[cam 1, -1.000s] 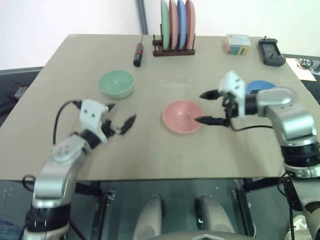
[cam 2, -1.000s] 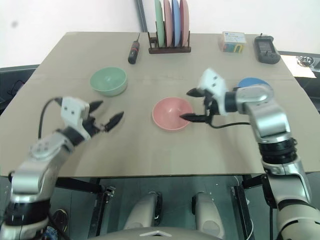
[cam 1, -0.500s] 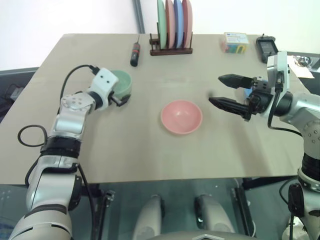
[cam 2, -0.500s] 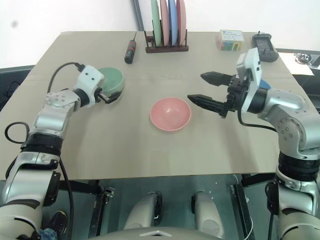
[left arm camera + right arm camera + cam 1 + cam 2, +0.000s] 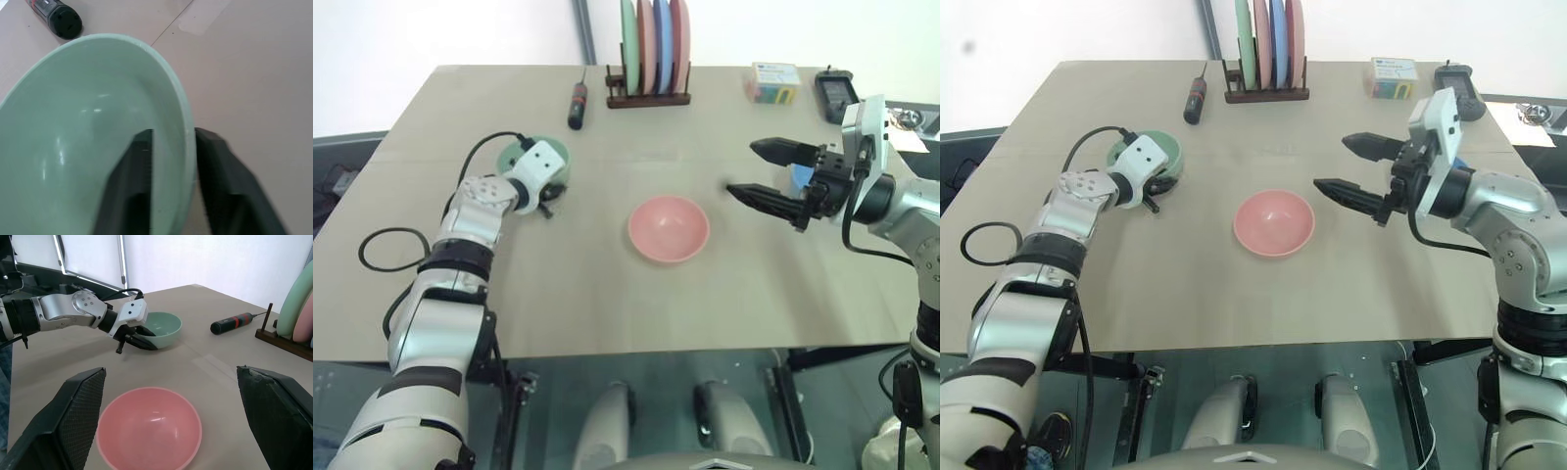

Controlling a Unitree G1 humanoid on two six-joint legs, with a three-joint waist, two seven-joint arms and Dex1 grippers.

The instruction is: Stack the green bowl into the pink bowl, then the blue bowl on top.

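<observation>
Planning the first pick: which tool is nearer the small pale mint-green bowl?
Left. The left tool is closing on the small pale mint-green bowl's rim, one finger inside, one outside. The right tool hangs open across the table, beyond the salmon-pink bowl.

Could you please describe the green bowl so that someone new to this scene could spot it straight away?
On the tan table, look on the robot's left side, nearer than the screwdriver. The green bowl sits there, its rim between the left gripper's closing fingers. It is a deep, pale mint bowl, unlike the pink bowl at the centre or the flat green plate upright in the rack.
</observation>
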